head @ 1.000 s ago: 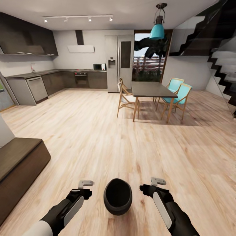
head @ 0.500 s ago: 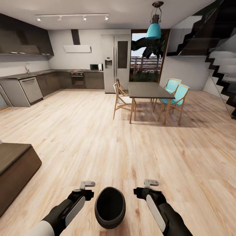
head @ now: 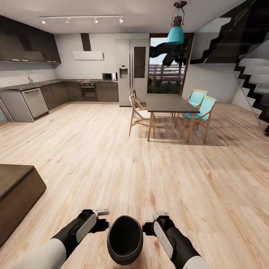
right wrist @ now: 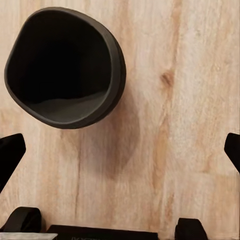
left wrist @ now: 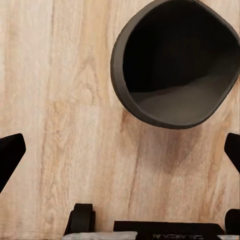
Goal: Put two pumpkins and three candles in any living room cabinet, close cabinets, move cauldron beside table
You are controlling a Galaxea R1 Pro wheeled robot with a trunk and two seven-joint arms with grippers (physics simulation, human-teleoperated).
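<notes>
The cauldron (head: pixel 124 239) sits on the wood floor (head: pixel 112 157) between the left tool (head: pixel 101 220) and right tool (head: pixel 151 223), close to both, touching neither. Both tools gape wide, holding nothing. The cabinet (head: pixel 15 194) stands left of the cauldron.

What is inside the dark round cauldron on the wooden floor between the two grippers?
The dark round cauldron looks empty: both wrist views show only its bare dark inner wall and bottom. The part of the inside behind the near rim is hidden. It sits on the pale wooden floor.
</notes>
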